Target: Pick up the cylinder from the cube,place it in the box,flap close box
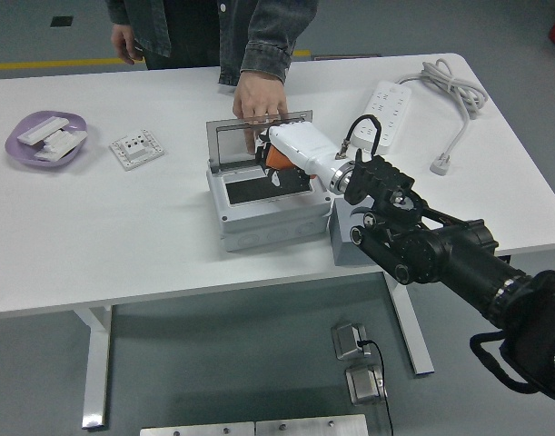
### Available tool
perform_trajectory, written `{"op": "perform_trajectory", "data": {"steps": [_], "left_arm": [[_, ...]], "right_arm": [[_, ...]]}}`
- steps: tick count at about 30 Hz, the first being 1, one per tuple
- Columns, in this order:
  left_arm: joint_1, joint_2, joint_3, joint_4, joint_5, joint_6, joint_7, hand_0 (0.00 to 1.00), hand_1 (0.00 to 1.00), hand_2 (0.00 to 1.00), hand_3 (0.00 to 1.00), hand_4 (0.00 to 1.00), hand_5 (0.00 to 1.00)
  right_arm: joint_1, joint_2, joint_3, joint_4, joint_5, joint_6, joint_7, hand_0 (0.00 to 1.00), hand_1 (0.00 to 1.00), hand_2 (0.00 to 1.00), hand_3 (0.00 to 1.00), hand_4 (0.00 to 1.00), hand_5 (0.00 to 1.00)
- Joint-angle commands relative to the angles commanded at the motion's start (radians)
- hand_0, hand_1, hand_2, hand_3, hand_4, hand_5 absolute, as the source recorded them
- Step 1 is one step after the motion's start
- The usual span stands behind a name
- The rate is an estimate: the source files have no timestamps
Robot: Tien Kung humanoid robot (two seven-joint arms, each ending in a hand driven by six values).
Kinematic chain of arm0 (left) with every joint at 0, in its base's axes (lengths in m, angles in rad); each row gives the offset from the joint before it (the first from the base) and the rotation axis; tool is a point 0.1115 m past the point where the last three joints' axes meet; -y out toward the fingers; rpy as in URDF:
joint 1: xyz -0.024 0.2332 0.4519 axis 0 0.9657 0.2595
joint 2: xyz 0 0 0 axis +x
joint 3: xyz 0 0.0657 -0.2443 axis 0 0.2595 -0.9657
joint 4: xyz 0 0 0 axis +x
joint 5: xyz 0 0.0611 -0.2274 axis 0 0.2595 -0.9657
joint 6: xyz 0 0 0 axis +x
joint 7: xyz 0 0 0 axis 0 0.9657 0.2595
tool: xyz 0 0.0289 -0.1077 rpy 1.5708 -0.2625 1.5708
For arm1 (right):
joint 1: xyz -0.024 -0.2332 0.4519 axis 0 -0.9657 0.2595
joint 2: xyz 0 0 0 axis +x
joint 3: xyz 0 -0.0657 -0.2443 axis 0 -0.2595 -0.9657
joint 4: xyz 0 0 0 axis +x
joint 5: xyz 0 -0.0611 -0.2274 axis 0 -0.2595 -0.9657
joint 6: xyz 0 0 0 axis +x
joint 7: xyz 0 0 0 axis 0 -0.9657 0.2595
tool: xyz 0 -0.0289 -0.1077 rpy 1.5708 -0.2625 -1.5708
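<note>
Near the centre of the frame, the robot's right hand (275,156), white-shelled with black fingers, reaches over the open grey plastic junction box (263,195) and is clamped on the orange cylinder (277,158). Only a slice of the cylinder's orange side shows under the white back of the hand; it sits over the box's dark opening, close to the upright lid, and whether it touches the box floor cannot be told. The black right arm (441,254) runs from the lower right of the frame up to the wrist, crossing above the grey cube (348,238), which stands just beside the box's right wall near the table's front edge.

At the top centre, a person in a dark denim jacket stands behind the table, and the person's hand (259,102) reaches its fingers down behind the clear-windowed box lid (259,136), which stands open and upright at the back of the box.

Left of the box the white table (123,236) is bare up to a white square wall switch (137,148) and, at the far left, a purple shallow dish (44,138) holding white parts. On the upper right lies a white power strip (382,114) with its grey coiled cable (454,100), well apart from the box.
</note>
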Motion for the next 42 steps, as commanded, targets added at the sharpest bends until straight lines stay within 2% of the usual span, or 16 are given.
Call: {"op": "perform_trajectory", "data": {"steps": [3,4,9,10,15,16,21,22,27,28,33,34,42], "left_arm": [[-0.001,0.0,0.002,0.0,0.0,-0.001,-0.001,0.635,0.544,0.538,0.621,0.603,0.153],[-0.002,0.0,0.002,0.0,0.0,-0.001,-0.002,0.634,0.544,0.538,0.621,0.603,0.153],[-0.007,-0.001,0.005,0.0,0.0,-0.002,-0.004,0.634,0.544,0.538,0.621,0.603,0.153],[-0.008,-0.001,0.007,0.0,-0.001,-0.002,-0.006,0.634,0.545,0.538,0.621,0.603,0.153],[-0.007,-0.003,0.014,0.0,-0.006,-0.004,-0.009,0.634,0.545,0.538,0.621,0.603,0.153],[-0.007,-0.003,0.014,0.0,-0.006,-0.004,-0.009,0.634,0.544,0.537,0.622,0.603,0.153],[-0.007,-0.004,0.017,0.0,-0.007,-0.005,-0.008,0.634,0.544,0.537,0.622,0.603,0.153],[-0.008,-0.004,0.018,0.0,-0.008,-0.005,-0.009,0.634,0.545,0.537,0.621,0.603,0.153],[-0.01,-0.004,0.019,0.0,-0.009,-0.005,-0.012,0.634,0.545,0.537,0.621,0.603,0.153],[-0.01,-0.004,0.02,0.0,-0.009,-0.005,-0.012,0.634,0.545,0.536,0.621,0.602,0.153],[-0.012,-0.006,0.023,0.0,-0.009,-0.006,-0.012,0.634,0.545,0.536,0.621,0.602,0.153],[-0.012,-0.006,0.024,0.0,-0.01,-0.006,-0.013,0.634,0.545,0.532,0.619,0.602,0.15],[-0.013,-0.006,0.028,0.0,-0.013,-0.008,-0.014,0.634,0.545,0.533,0.62,0.602,0.147]], "right_arm": [[0.002,0.0,-0.012,0.008,0.011,-0.013,0.011,0.35,0.461,0.604,0.638,0.05,0.002],[0.003,0.0,-0.016,0.011,0.013,-0.016,0.012,0.354,0.502,0.655,0.749,0.271,0.108],[0.004,0.0,-0.032,0.02,0.019,-0.024,0.016,0.354,0.502,0.655,0.749,0.271,0.108],[0.003,0.0,-0.035,0.02,0.02,-0.024,0.016,0.275,0.452,0.655,0.797,0.552,0.204],[-0.004,0.0,-0.043,0.019,0.024,-0.025,0.015,0.275,0.452,0.655,0.797,0.552,0.204],[-0.005,0.0,-0.043,0.019,0.024,-0.025,0.014,0.259,0.44,0.654,0.809,0.578,0.207],[-0.011,0.0,-0.032,0.015,0.025,-0.033,0.014,0.259,0.44,0.654,0.809,0.578,0.207],[-0.012,0.0,-0.029,0.013,0.025,-0.034,0.015,0.252,0.425,0.658,0.833,0.622,0.221],[-0.015,0.0,-0.025,0.012,0.027,-0.038,0.015,0.252,0.425,0.658,0.833,0.622,0.221],[-0.016,0.0,-0.023,0.013,0.027,-0.039,0.016,0.245,0.405,0.645,0.832,0.659,0.259],[-0.016,0.0,-0.018,0.007,0.026,-0.041,0.018,0.245,0.405,0.645,0.832,0.659,0.259],[-0.015,0.0,-0.018,0.005,0.026,-0.041,0.018,0.236,0.384,0.614,0.832,0.68,0.287],[-0.014,0.0,-0.019,-0.004,0.024,-0.041,0.025,0.233,0.376,0.599,0.831,0.704,0.315]]}}
